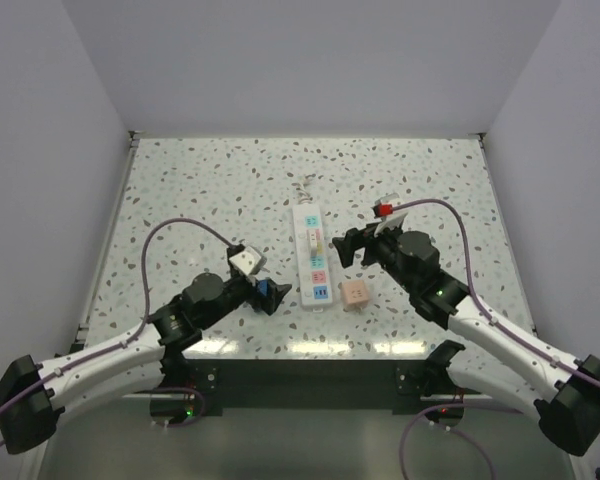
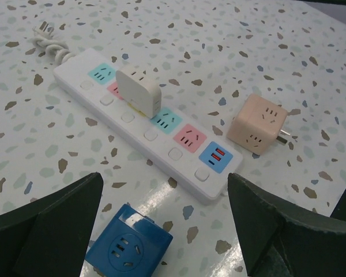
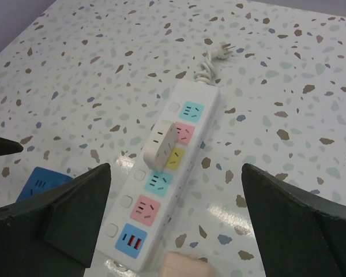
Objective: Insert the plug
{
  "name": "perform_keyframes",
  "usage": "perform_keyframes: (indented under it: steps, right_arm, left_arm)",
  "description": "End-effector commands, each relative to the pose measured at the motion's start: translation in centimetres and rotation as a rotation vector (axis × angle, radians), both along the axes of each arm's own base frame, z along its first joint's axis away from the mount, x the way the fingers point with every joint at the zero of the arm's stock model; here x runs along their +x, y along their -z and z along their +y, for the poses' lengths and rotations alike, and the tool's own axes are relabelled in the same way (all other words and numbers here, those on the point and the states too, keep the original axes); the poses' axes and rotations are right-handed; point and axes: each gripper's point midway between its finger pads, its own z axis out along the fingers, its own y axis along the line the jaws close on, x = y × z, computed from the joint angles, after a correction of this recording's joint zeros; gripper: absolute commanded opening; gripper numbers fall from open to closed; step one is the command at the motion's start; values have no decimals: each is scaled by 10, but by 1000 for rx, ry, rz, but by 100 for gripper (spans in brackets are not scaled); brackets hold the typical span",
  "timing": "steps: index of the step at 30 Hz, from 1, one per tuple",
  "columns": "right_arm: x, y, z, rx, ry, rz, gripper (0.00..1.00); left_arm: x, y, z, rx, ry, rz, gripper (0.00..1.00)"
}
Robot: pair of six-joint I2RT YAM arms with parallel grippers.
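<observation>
White plug point(image 2: 137, 88) sits in the strip point(image 2: 174, 154).
Left pincer point(image 2: 164, 196), wide apart, hangs over blue cube point(image 2: 128, 245); right pincer point(image 3: 176, 173), also apart, over pink cube point(image 3: 184, 266), likely lining up a grab.

One power strip point(image 2: 174, 153), three adapters point(image 2: 138, 88) point(image 2: 258, 123) point(image 2: 128, 245)

top cam: high behind the arms point(image 1: 110, 355), looking down on whole table point(image 1: 180, 180). wrist cams: low, close, looking past left pincer point(image 2: 164, 190) and right pincer point(image 3: 176, 173); all 3 share the power strip point(image 1: 311, 258).
</observation>
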Motion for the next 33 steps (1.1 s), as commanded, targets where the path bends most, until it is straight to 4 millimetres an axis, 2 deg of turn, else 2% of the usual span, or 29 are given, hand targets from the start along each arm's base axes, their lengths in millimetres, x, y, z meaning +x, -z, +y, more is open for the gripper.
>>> perform_keyframes:
  steps: [1, 4, 5, 6, 9, 13, 20, 25, 29, 33]
  right_arm:
    - [-7, -9, 11, 63, -139, -25, 99]
    - [-8, -7, 15, 88, -187, -11, 99]
    - [-9, -4, 16, 93, -207, -3, 99]
    - [-9, -4, 17, 96, -212, -3, 99]
    - [-9, -1, 15, 100, -212, -4, 99]
    - [-10, 1, 15, 106, -216, 7, 99]
    - [-10, 11, 19, 112, -222, 38, 99]
    - [-11, 12, 19, 117, -229, 37, 99]
    - [-12, 15, 18, 111, -224, 34, 98]
    - [-12, 15, 17, 113, -226, 30, 98]
  left_arm:
    - [7, 3, 5, 136, -38, -31, 95]
    - [13, 11, 10, 213, -76, -3, 98]
    - [15, 20, 12, 232, -104, 36, 100]
    - [19, 25, 22, 261, -168, 64, 100]
    - [19, 36, 35, 245, -280, 147, 100]
    - [16, 43, 43, 194, -357, 206, 100]
    - [9, 60, 30, 143, -364, 333, 100]
    - [9, 67, 39, 174, -430, 386, 100]
    - [8, 71, 30, 175, -406, 405, 100]
    - [10, 83, 23, 228, -403, 439, 100]
